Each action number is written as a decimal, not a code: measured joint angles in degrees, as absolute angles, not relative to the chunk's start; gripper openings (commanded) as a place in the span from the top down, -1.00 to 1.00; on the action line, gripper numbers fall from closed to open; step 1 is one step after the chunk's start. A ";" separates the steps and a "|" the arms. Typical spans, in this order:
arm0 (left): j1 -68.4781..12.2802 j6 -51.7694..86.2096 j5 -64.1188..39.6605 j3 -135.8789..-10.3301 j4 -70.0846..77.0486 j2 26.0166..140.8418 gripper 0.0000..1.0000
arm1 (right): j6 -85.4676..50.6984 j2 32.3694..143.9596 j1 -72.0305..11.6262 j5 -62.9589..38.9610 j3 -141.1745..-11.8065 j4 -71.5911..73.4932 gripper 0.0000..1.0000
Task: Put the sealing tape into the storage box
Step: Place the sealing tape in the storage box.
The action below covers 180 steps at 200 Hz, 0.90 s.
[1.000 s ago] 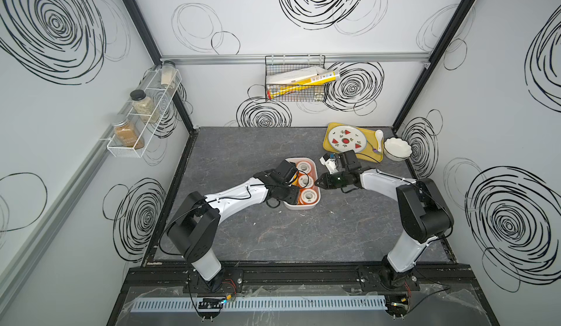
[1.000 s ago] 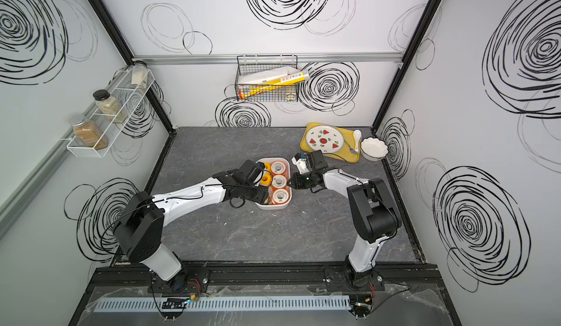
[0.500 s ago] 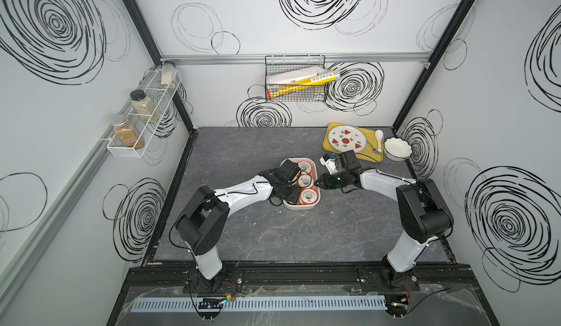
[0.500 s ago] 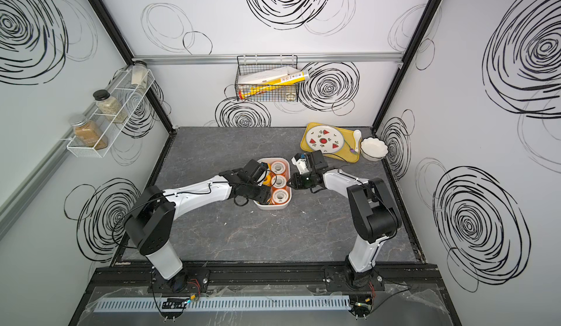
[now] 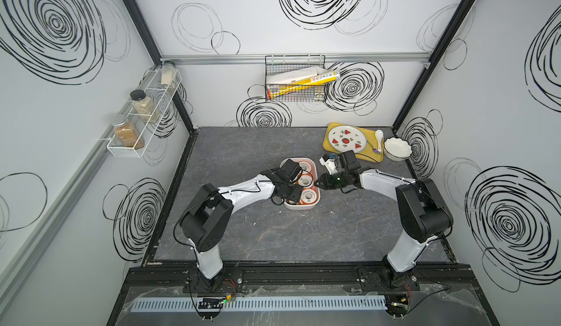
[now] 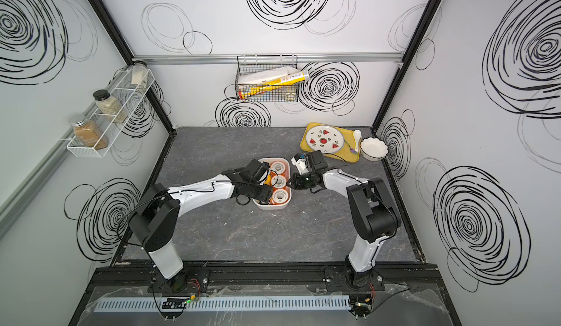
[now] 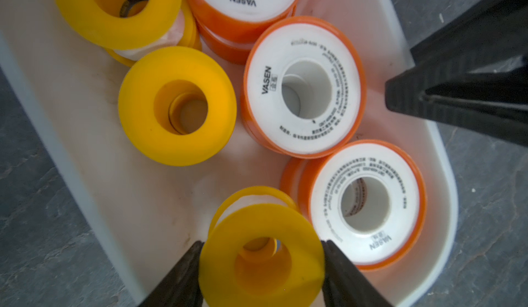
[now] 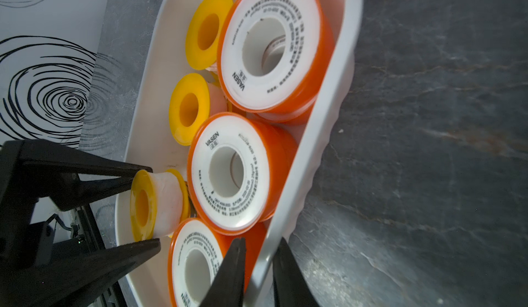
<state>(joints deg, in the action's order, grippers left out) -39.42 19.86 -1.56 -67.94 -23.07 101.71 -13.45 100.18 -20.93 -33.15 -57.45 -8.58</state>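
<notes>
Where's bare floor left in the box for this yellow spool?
Bare floor runs along one box wall, between the middle yellow spool and the held spool in the left gripper. The orange spools crowd the opposite side, where the right gripper pinches the rim.

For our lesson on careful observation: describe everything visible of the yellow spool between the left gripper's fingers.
The yellow spool is a small round reel of glossy plastic: two yellow flanges, a wide centre hole, white tape wound between. It sits face up inside the storage box, near a rounded end, close beside an orange spool. The left gripper clamps the flange's edge from opposite sides. Whether it rests on the floor is unclear.
</notes>
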 measured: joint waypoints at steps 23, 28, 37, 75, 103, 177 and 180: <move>-39.44 19.86 -1.15 -67.94 -22.92 101.71 -0.41 | -13.45 100.20 -20.93 -33.17 -57.43 -8.58 0.52; -39.44 19.86 -1.04 -67.94 -22.92 101.71 -0.41 | -13.45 100.22 -20.93 -33.21 -57.43 -8.58 0.52; -39.44 19.86 -0.84 -67.94 -22.92 101.71 -0.44 | -13.45 100.25 -20.93 -33.26 -57.45 -8.58 0.52; -39.48 19.84 -0.12 -67.96 -22.79 101.71 -0.45 | -13.45 100.25 -21.02 -33.26 -57.43 -8.58 0.52; -39.48 19.84 0.19 -68.07 -22.83 101.69 -0.45 | -13.43 100.25 -21.15 -33.26 -57.45 -8.60 0.50; -39.46 19.90 3.03 -68.27 -24.69 95.88 -0.52 | -13.28 99.35 -21.19 -31.62 -57.36 -8.78 0.17; -39.44 19.88 3.33 -68.25 -24.64 95.29 -0.52 | -13.39 99.02 -21.19 -31.40 -57.32 -8.73 0.15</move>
